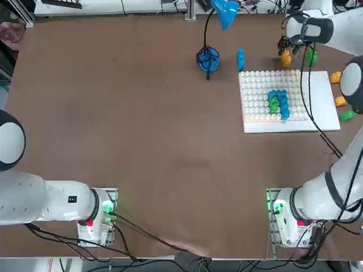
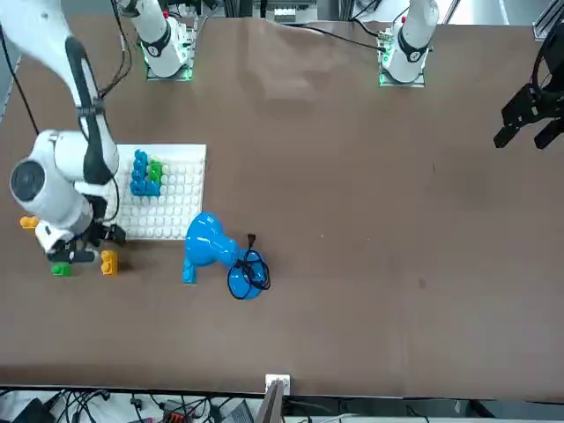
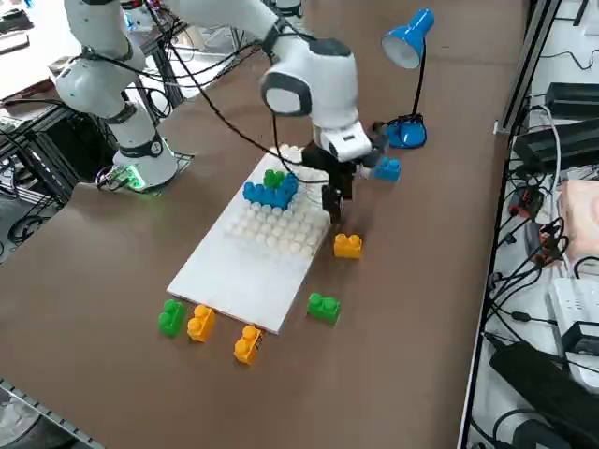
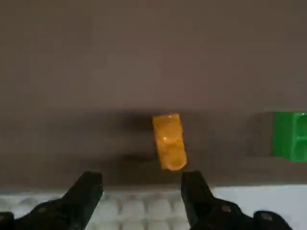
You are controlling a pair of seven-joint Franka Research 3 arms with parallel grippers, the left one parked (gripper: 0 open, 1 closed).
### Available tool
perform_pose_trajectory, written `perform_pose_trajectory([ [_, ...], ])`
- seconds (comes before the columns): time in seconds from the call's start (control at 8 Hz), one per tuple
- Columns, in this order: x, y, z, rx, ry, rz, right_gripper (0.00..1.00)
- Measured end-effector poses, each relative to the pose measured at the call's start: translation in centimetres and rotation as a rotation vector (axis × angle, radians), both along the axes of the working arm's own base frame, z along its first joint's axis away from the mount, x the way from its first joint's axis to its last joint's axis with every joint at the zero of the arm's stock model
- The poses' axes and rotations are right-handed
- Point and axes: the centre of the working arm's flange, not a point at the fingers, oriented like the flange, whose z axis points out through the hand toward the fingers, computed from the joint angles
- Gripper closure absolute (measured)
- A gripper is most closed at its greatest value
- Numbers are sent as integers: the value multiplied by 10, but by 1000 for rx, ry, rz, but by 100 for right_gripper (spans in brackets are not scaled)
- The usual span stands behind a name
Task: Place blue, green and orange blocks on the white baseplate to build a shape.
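Note:
The white baseplate (image 1: 317, 107) lies at the table's right, with blue and green blocks (image 1: 278, 105) joined in a small cluster on its studs. My right gripper (image 3: 332, 208) hangs open and empty over the plate's far edge. An orange block (image 4: 169, 140) lies on the table just beyond its fingertips, between the two fingers' lines. A green block (image 4: 289, 135) sits a short way to one side of it. A loose blue block (image 1: 241, 58) rests near the lamp. More orange blocks (image 3: 200, 323) and a green block (image 3: 171, 316) lie off the plate's right end.
A blue desk lamp stands on its round base (image 1: 208, 59) left of the plate, its head (image 1: 226, 12) reaching toward the far edge. Cables run along the table's far edge and by the arm bases.

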Motion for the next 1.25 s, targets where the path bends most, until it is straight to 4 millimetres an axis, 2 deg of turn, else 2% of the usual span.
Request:
perform_pose_trajectory([
  [0.38,9,-33,-31,-7,39,26,0],
  [0.62,8,-34,-44,-3,55,27,0],
  [0.75,9,-33,-47,-2,58,30,3],
  [1.12,16,-33,-47,-4,48,31,7],
  [1.25,20,-33,-49,-5,46,39,11],
])
